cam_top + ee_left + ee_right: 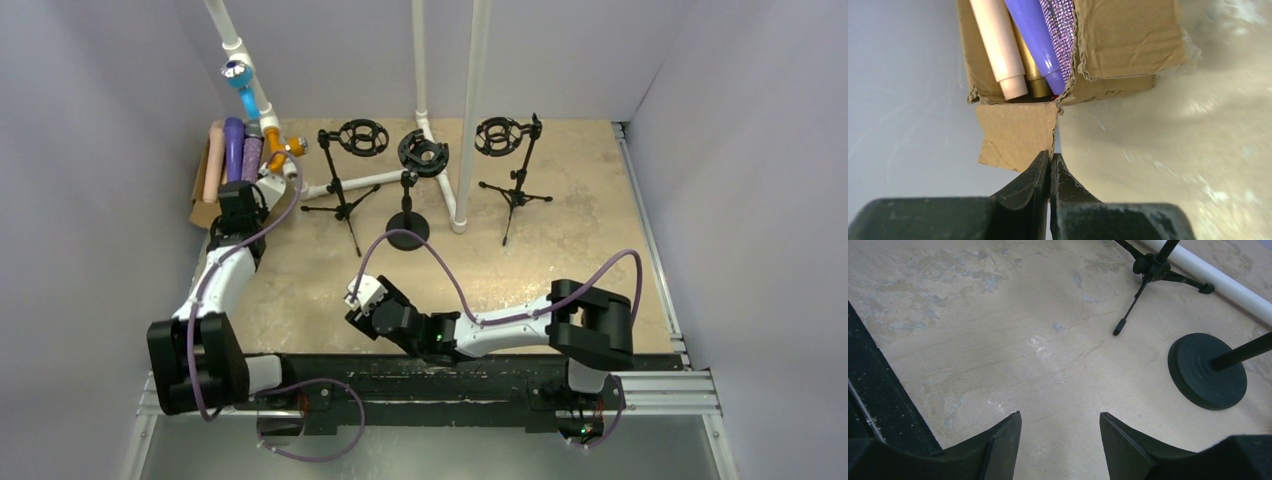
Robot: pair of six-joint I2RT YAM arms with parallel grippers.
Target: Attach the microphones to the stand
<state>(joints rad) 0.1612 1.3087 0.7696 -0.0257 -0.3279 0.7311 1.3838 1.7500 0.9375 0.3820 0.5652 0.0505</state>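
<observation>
Before the torn cardboard box (1128,40) of glossy microphones (1035,45), left gripper (1050,161) pinched together — right gripper (1060,424) apart.

Seen from the left wrist, the frame's top edge crops the cardboard box (1128,40) and the heads of 3 sticks inside, the peach microphone (998,45), purple microphone (1035,40) and glitter microphone (1062,30), while a gold microphone (1030,82) lies mostly buried beneath them and a red sliver (1053,96) stays too small to identify.

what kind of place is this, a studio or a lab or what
Most likely a robot test cell, not a studio: plain grey walls box in a scuffed tabletop, a white pipe frame stands at the back, and small microphone stands plus a cardboard box of microphones sit on it.
</observation>
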